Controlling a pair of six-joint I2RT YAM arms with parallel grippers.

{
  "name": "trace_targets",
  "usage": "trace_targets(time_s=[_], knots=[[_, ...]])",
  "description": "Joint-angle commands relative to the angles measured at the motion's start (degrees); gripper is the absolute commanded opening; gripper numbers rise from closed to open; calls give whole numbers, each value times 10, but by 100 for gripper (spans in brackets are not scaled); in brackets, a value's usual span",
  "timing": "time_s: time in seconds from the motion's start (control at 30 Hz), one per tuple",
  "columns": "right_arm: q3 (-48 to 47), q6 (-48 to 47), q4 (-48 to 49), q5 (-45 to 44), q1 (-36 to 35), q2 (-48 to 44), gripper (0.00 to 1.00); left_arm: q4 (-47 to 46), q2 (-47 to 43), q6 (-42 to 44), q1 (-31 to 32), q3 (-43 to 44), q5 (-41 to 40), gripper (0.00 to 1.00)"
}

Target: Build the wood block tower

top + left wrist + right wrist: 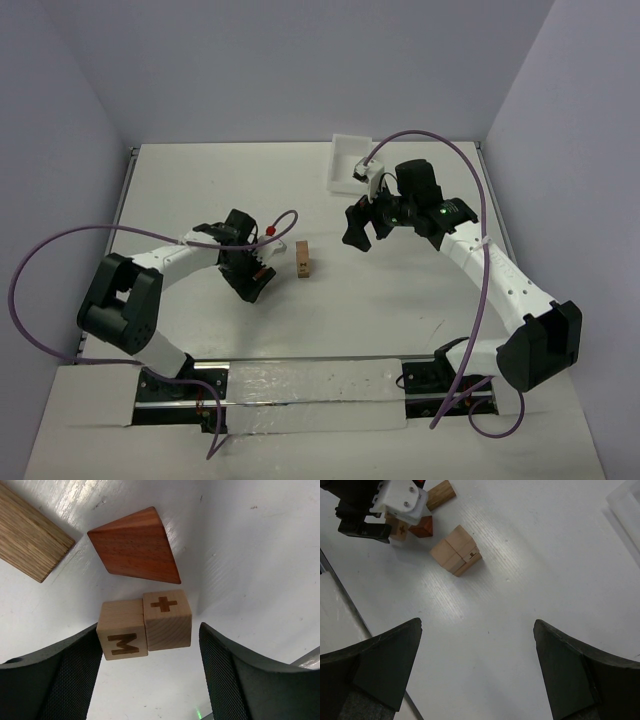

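Observation:
The wood block tower point(304, 260) is a short column of tan blocks in mid-table, also in the right wrist view point(456, 550). To its left, my left gripper point(256, 283) hangs low over loose blocks. The left wrist view shows my left gripper point(149, 627) open around two light cubes side by side, an M cube point(122, 636) and a plus cube point(166, 620). The left finger point(75, 670) touches the M cube; the right finger point(225, 670) stands apart from the plus cube. My right gripper point(368, 235) point(477, 623) is open over bare table, holding nothing.
A reddish-brown wedge block point(135, 547) lies just beyond the two cubes, and an oak plank point(30, 535) lies at the far left of it. A white tray point(350, 160) sits at the back of the table, behind the right gripper.

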State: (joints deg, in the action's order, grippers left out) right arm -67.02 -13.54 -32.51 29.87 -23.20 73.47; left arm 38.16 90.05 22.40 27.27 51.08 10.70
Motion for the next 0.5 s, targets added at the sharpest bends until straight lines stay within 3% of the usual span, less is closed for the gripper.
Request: trace_targets(time_s=[0.0,0.47], knots=[[-3,-4,21,8,3,0,100,1,10,-17,-4,27,3,80],[2,-6,22,4,4,-1,100,-3,14,-25,-3,35,9,84]])
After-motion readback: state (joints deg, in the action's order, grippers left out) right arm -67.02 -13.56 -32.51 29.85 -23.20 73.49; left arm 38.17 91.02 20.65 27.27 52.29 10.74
